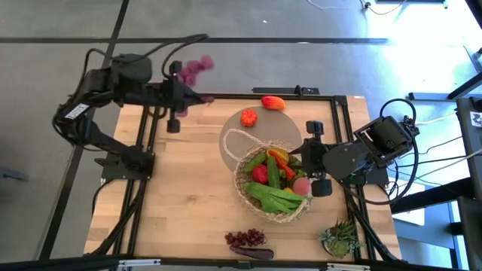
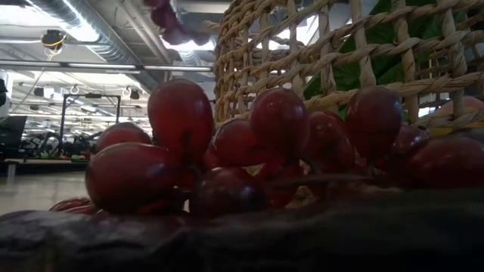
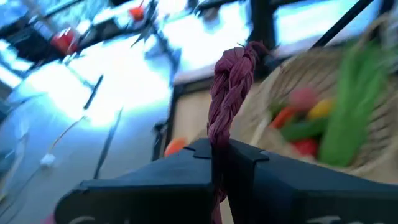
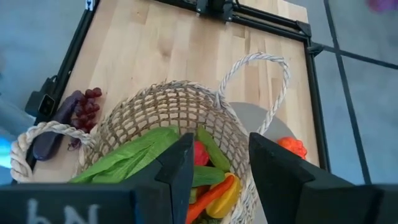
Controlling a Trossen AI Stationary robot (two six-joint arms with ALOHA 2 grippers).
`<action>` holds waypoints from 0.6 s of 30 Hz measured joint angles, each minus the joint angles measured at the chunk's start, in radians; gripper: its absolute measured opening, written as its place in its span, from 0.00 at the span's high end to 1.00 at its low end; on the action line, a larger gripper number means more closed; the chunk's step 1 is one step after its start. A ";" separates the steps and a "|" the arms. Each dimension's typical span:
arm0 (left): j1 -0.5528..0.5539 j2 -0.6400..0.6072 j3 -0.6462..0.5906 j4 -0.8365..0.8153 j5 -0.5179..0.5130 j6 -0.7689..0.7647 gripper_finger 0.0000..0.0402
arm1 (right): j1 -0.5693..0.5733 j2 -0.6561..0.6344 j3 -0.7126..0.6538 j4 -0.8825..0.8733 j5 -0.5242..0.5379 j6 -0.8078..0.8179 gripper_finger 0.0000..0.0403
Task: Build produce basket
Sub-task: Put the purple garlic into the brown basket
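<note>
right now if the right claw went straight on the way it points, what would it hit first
Probably the produce piled in the basket: the right claw hangs open just over its near rim, aimed down into it. Depth is hard to judge from the wrist view.

The wooden table (image 1: pixel 181 196) sits on a grey floor (image 1: pixel 60 30). In the low view's upper left, long lights (image 2: pixel 91 34) and pipes (image 2: pixel 113 23) run along the ceiling.

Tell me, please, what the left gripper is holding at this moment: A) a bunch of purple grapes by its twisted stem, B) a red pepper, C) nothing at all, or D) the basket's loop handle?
A: in the left wrist view the left gripper is shut on the twisted stem of the purple grapes, which the high view shows lifted near the table's far edge, away from the basket.
</note>
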State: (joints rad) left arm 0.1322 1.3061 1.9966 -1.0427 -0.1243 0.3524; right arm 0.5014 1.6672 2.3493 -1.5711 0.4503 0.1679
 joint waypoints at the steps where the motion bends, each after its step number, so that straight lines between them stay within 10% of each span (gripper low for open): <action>1: -0.023 0.000 0.010 0.015 0.023 -0.008 1.00 | 0.000 0.000 0.000 0.000 0.000 -0.008 0.64; 18: -0.366 0.110 0.023 0.524 0.383 -0.116 1.00 | -0.001 0.001 0.000 0.000 0.136 -0.076 0.64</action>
State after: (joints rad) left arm -0.2335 1.4160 2.0193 -0.5190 0.2586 0.2360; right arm 0.5003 1.6680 2.3493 -1.5711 0.5867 0.0921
